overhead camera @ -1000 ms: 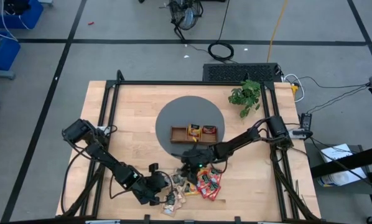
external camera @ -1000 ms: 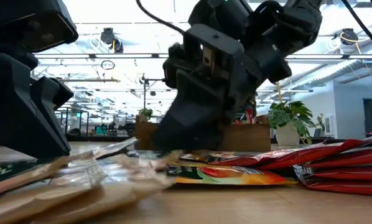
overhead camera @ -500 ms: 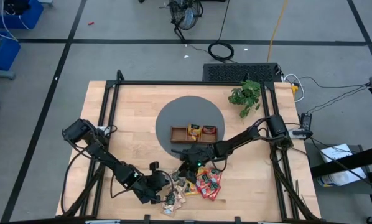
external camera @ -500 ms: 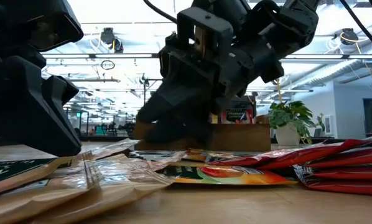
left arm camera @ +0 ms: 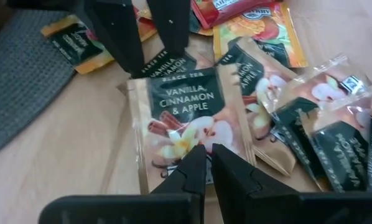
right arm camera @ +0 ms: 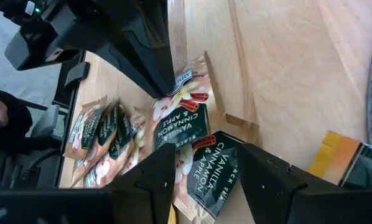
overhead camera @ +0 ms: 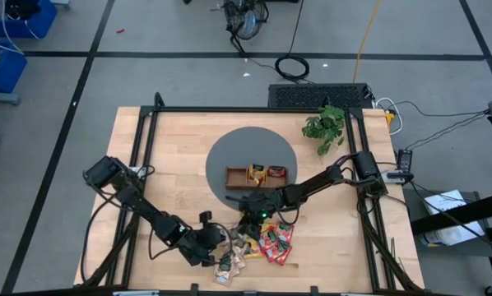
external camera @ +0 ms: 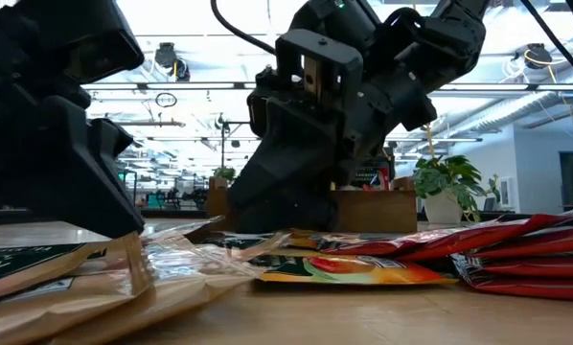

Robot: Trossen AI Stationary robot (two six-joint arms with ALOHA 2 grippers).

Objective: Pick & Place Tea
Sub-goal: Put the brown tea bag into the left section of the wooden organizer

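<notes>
Tea sachets lie heaped near the table's front edge (overhead camera: 258, 245): beige vanilla-cinnamon-apple ones, an orange one (external camera: 363, 271) and red ones (external camera: 516, 251). My left gripper (left arm camera: 204, 158) is shut on one beige sachet (left arm camera: 186, 112) from the left. My right gripper (right arm camera: 204, 180) stands open over the heap from the right. Its fingers (left arm camera: 120, 37) straddle a second beige sachet (right arm camera: 208, 165), and I cannot tell whether they touch it. The wooden tray (overhead camera: 230, 177) on the grey round mat holds two sachets (overhead camera: 266, 173). My left gripper pinches the beige sachet's edge nearest to it (left arm camera: 192, 144) between its two fingers. The fingers slant down from the table's left. The rest of the sachet lies flat on the wood, its far end against another sachet under my right gripper.
A green plant (overhead camera: 324, 126) stands at the far right of the table. A black frame (overhead camera: 147, 164) runs round the table top. Bare wood lies left of the mat (overhead camera: 176, 164). More beige sachets (left arm camera: 335, 130) lie beside the held one.
My left gripper has crept a little toward my right gripper, bringing the beige sachet's edge with it. My right gripper has stayed open over the heap.
</notes>
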